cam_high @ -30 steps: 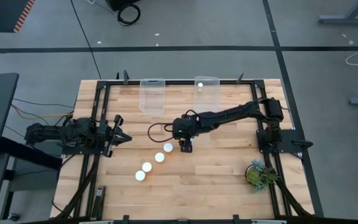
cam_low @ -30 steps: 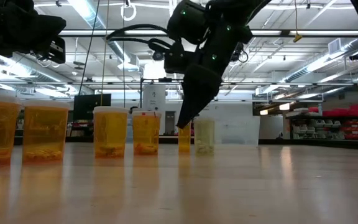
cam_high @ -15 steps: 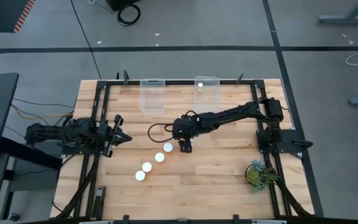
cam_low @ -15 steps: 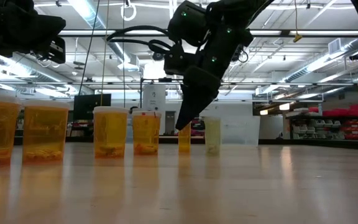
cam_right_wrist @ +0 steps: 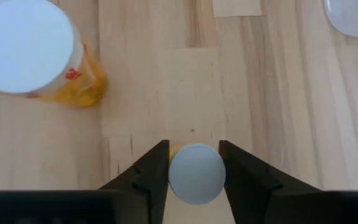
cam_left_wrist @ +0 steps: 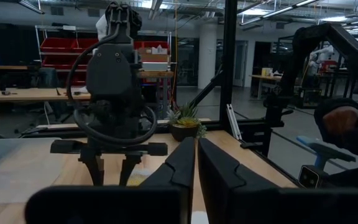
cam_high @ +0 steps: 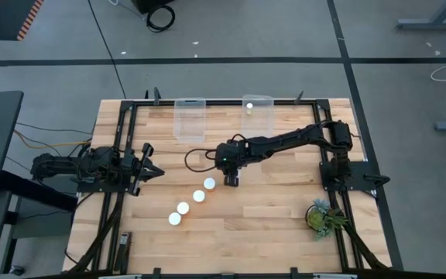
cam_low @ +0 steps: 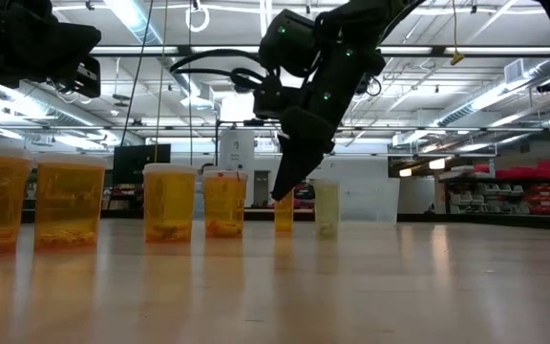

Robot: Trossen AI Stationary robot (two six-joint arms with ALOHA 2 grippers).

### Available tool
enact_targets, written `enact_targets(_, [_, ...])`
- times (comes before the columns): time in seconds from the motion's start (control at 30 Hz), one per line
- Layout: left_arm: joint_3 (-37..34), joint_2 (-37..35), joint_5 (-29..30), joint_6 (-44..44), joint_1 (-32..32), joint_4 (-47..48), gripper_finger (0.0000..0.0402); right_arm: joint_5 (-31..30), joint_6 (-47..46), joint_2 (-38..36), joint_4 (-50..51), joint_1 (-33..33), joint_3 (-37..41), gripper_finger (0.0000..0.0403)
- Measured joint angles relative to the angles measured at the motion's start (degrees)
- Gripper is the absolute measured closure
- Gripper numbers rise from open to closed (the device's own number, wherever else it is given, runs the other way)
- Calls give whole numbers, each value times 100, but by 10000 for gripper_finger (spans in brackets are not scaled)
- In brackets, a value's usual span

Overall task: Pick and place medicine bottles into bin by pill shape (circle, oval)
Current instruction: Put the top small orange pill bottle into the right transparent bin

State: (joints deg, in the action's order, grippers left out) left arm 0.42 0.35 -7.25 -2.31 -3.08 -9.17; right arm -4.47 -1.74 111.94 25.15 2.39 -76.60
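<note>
- Table (cam_high: 285, 209): pale wood planks, straight grain, framed by black rails. Two clear plastic bins stand at the far edge, the left bin (cam_high: 190, 118) and the right bin (cam_high: 259, 112), the right one with a white-capped bottle inside.
- Medicine bottles: amber-orange translucent cylinders with flat round white caps. From above, four caps (cam_high: 183, 208) run in a diagonal row across mid-table; from table height several bottles (cam_low: 169, 203) stand upright in a line, pills heaped at their bottoms.
- Right gripper (cam_right_wrist: 195, 171): dark, angular fingers (cam_right_wrist: 151, 169) pointing straight down at mid-table, at the upper end of the diagonal row (cam_high: 231, 181).
- In the right wrist view a small bottle (cam_right_wrist: 196, 173) sits squarely between the two fingers, its white cap filling the gap. The finger faces sit right at the cap's rim on both sides, so the hold looks made; firmness I cannot tell.
- A larger bottle (cam_right_wrist: 37, 53) stands near that gripper, off to one side and apart from the fingers, with bare wood between.
- Left gripper (cam_left_wrist: 196, 165): fingers pressed together, nothing between them, parked at the table's left edge (cam_high: 147, 171), well apart from the bottles.
- Open wood lies between the right gripper and both bins. A small potted plant (cam_high: 321, 215) sits near the right rail, well apart from the bottles.
</note>
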Motion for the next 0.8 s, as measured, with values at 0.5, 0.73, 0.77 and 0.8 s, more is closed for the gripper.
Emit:
enact_targets(0.5, [-2, 1, -1, 1, 1, 0, 371, -290, 187, -136, 653, 25, -616, 266])
enact_targets(0.73, [-1, 1, -2, 0, 0, 6, 374, -394, 266, -283, 994, 150, -860, 267])
enact_targets(0.77, [-2, 1, 1, 0, 1, -6, 373, -404, 277, -336, 954, 180, -873, 266])
enact_targets(0.8, [-2, 1, 0, 0, 1, -12, 371, -420, 285, -395, 1032, 213, -872, 266])
